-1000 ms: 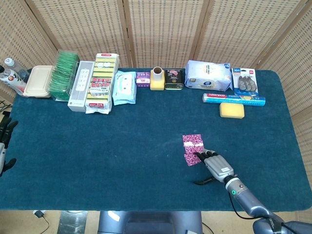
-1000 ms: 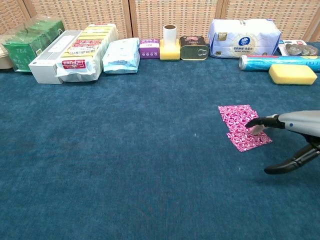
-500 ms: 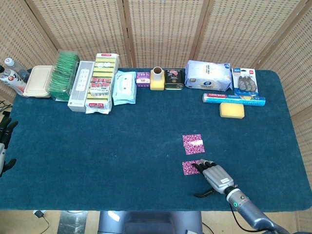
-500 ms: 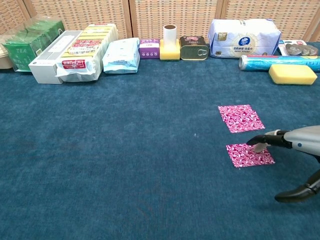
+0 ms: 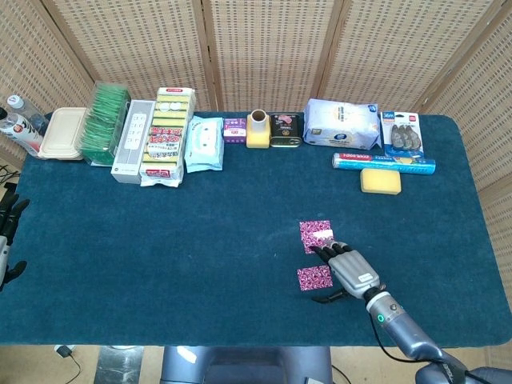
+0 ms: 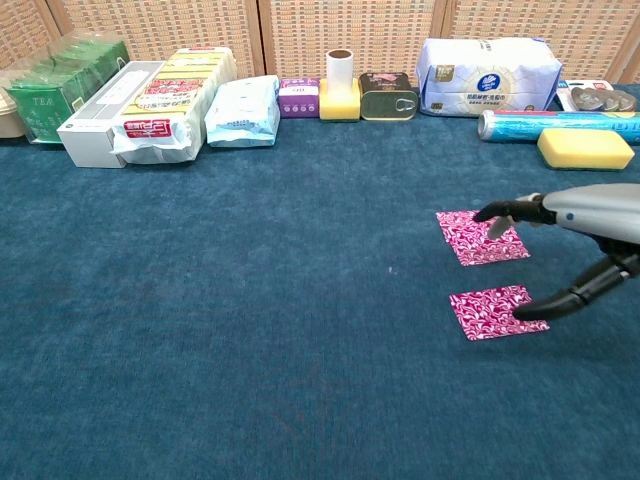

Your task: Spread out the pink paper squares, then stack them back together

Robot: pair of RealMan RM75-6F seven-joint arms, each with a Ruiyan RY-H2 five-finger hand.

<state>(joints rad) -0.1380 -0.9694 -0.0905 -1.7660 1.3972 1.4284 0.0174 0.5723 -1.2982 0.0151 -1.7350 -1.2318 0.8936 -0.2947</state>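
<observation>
Pink squares lie apart on the blue table point(image 5: 160, 240), right of centre: the near square point(image 6: 491, 312) flat by itself, the far square point(image 6: 480, 236) just beyond it with a strip of cloth between them. Both are turned slightly, their edges a little off the table's front edge; being square, neither has a long axis I can pick out.

My right hand point(image 5: 346, 268) comes in from the near right corner, palm down, fingers point(image 6: 505, 211) stretched forward and slightly spread over the far square. In the chest view the fingertips hover at that square's right part; I cannot tell whether they touch it. My thumb point(image 6: 565, 298) hangs low, its tip at the near square's right edge. The hand holds nothing.

My left hand point(image 5: 10, 216) shows only as dark fingers at the table's left edge; I cannot tell how they are set.

Along the back edge stand a lidded beige box point(image 5: 64, 133), contents hidden, a green tea pack point(image 5: 106, 124), a white box point(image 5: 133, 141), a yellow pack point(image 5: 166, 136), wipes point(image 5: 204, 144), a tin point(image 5: 285, 130), a big tissue pack point(image 5: 342, 124), a foil roll point(image 5: 384, 162) and a yellow sponge point(image 5: 380, 181).
</observation>
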